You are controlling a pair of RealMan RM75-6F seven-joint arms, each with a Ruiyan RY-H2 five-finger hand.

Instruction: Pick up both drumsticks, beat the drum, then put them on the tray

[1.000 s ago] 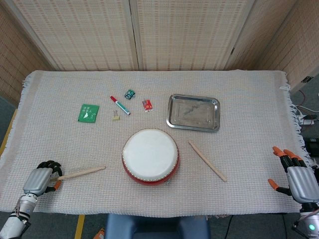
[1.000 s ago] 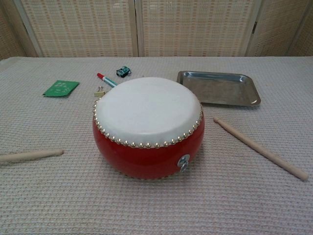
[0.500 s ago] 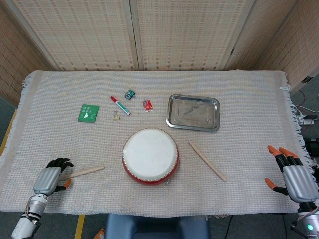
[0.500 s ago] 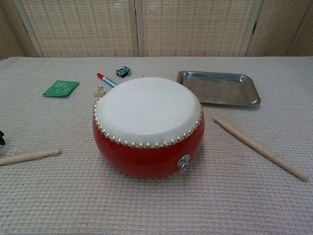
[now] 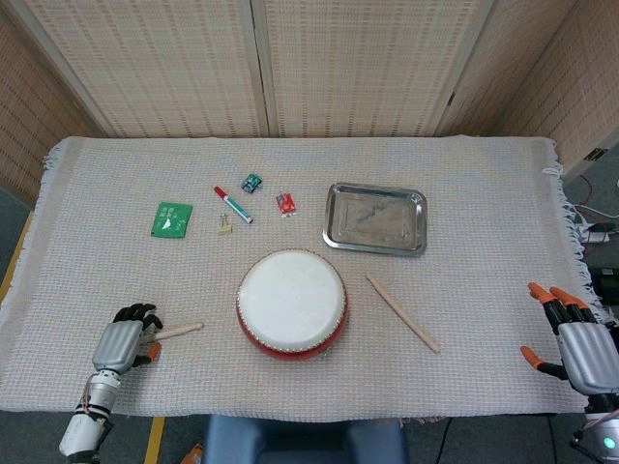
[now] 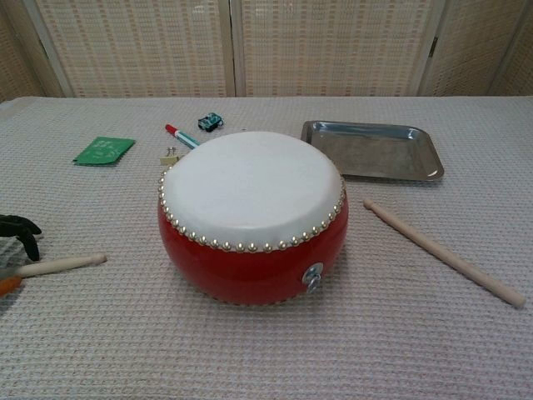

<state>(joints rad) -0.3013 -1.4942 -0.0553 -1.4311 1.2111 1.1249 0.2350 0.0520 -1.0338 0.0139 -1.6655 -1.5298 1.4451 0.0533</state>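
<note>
Head view: left drumstick (image 5: 177, 332) is lying on the cloth beside the drum (image 5: 291, 303), its butt end under the left hand (image 5: 123, 344); whether the fingers are closed on it cannot be told. Right drumstick (image 5: 402, 311) is untouched, between drum and the right hand (image 5: 580, 348), which is held spread and empty. Grip should be confirmed firm near the butt before lifting. Tray (image 5: 418, 205) is behind.

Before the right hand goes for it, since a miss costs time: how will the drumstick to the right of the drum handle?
The right drumstick looks like a plain wooden rod, so probably stiff and light. Being round, it may roll if nudged sideways, though the textured cloth should damp that. It lies flat, leaving little room under it, so the right hand may need to pinch from above.
</note>
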